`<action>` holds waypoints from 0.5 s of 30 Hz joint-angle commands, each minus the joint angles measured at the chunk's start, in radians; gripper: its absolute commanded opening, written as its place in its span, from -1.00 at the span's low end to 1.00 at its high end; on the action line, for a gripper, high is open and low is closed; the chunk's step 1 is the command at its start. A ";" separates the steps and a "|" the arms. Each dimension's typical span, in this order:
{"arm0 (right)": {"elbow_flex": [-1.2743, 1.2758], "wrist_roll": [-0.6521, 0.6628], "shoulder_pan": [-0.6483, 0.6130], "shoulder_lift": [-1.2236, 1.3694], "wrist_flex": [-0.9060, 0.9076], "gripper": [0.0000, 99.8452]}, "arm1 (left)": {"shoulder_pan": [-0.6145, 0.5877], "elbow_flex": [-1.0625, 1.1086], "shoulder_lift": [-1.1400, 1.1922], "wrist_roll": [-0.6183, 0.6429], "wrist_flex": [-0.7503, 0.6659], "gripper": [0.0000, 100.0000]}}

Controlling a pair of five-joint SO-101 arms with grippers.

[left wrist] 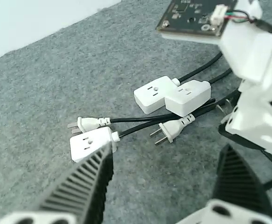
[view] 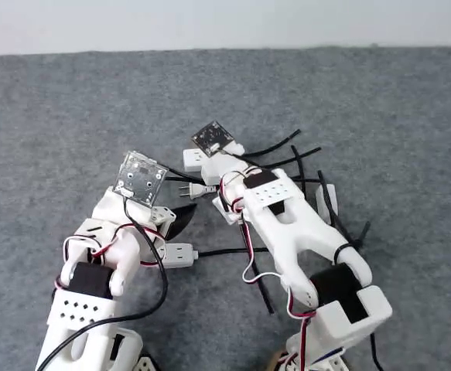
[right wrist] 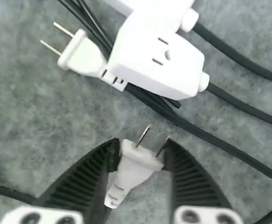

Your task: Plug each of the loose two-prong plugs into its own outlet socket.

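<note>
Right wrist view: right jaws grip a plug [right wrist: 133, 170], its long axis aiming the prongs at the outlet socket [right wrist: 159, 58] just on the far side; left jaws gape open.

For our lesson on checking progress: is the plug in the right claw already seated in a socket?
No, the plug in the right claw shows both prongs bare, apart from the white socket.

Two arms [view: 101, 255] [view: 295, 232], three plugs [left wrist: 87, 123] [left wrist: 170, 131] [right wrist: 136, 163], three sockets [left wrist: 91, 145] [left wrist: 152, 93] [left wrist: 189, 95] [view: 177, 254], perhaps a fourth socket [view: 326, 199] past the right arm, black cords [view: 229, 251] too tangled to count, one grey surface [view: 55, 116].
</note>
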 commanded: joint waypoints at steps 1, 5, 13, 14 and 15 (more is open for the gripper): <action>-0.055 -0.011 0.012 -0.008 0.015 -0.61 | -0.005 -0.008 -0.005 0.009 -0.032 -0.30; -0.055 -0.011 0.012 -0.008 0.016 -0.61 | -0.005 -0.008 -0.005 0.009 -0.034 -0.30; -0.044 -0.020 0.007 0.001 0.074 -0.61 | -0.005 -0.001 -0.005 0.009 -0.037 -0.30; -0.043 -0.025 0.007 0.002 0.076 -0.61 | -0.005 0.001 -0.005 0.008 -0.040 -0.30; -0.043 -0.043 0.007 0.002 0.076 -0.61 | -0.005 0.001 -0.005 0.006 -0.046 -0.30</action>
